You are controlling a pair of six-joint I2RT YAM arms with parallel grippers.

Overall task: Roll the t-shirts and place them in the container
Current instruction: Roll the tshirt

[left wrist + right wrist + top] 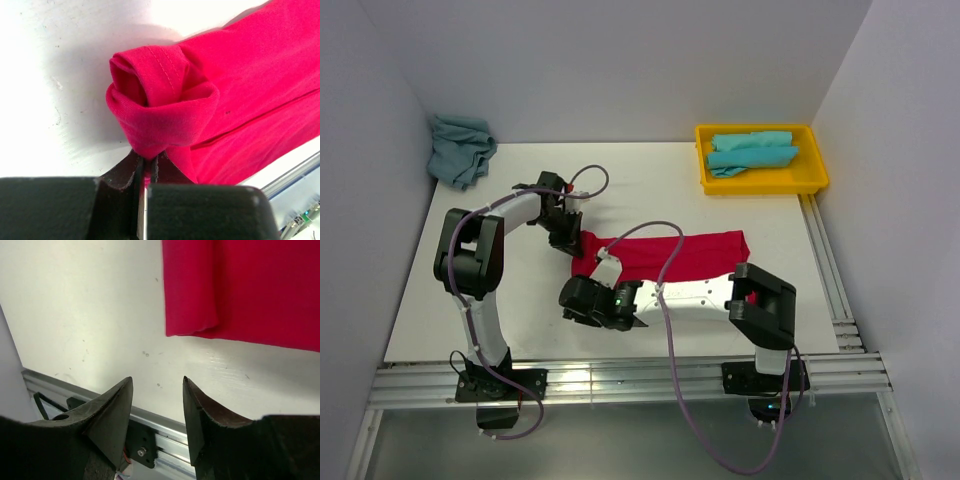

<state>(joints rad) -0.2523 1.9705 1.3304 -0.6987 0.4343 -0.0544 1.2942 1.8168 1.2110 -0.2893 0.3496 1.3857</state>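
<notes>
Red t-shirt (705, 250) lies flat on the white table (650, 190), folded into a long band running L–R, about mid-table, nearer the front edge than the back wall. Its L end is turned over into a small loose roll (160, 100); the rest of the band is flat, w/ a seam line visible in the left wrist view.

Left gripper (568, 238) sits at that L end. Wrist view: fingers (125, 172) pressed together w/ a fold of red cloth pinched between the tips, at the underside of the roll. So: clamped on the shirt.

Right gripper (578, 302) is reached across to the L, low over bare table just in front of the shirt's near-L corner. Wrist view: jaws apart, nothing between them, only table surface seen through the gap (157, 382). Shirt edge (250, 290) lies beyond the tips, not touching. Alu rail (165, 422) at the table front is visible below the fingers.

Other cloth: crumpled turquoise t-shirt (460, 148) in the far-L corner against the wall; folded turquoise t-shirts (752, 152) inside the yellow tray (765, 187) at far R. Both well apart from the grippers.
</notes>
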